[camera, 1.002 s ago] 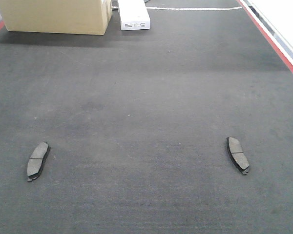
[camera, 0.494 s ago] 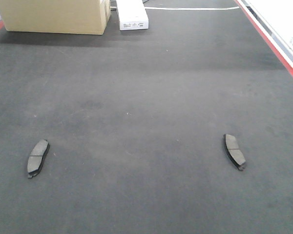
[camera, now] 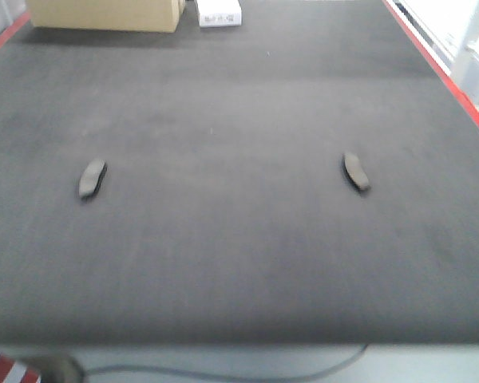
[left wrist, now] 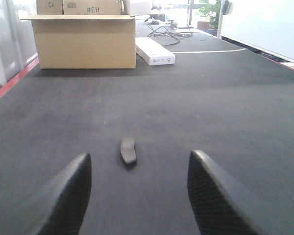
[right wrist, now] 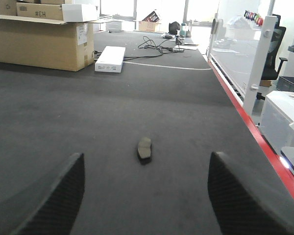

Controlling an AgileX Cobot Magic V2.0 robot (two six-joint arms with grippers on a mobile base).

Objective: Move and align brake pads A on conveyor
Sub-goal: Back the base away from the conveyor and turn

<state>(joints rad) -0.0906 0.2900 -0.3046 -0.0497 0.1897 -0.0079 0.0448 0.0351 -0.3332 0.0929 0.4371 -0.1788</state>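
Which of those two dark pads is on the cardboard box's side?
The left brake pad, on the same side of the conveyor as the cardboard box; the right brake pad lies nearer the opposite red edge.

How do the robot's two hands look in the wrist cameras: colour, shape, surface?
Only the fingers show. The left hand has two black fingers with rounded tips and a fine, dotted, grid-like texture on the surface. The right hand looks the same: black fingers, rounded tips, the same fine texture. No cables or markings show on them.
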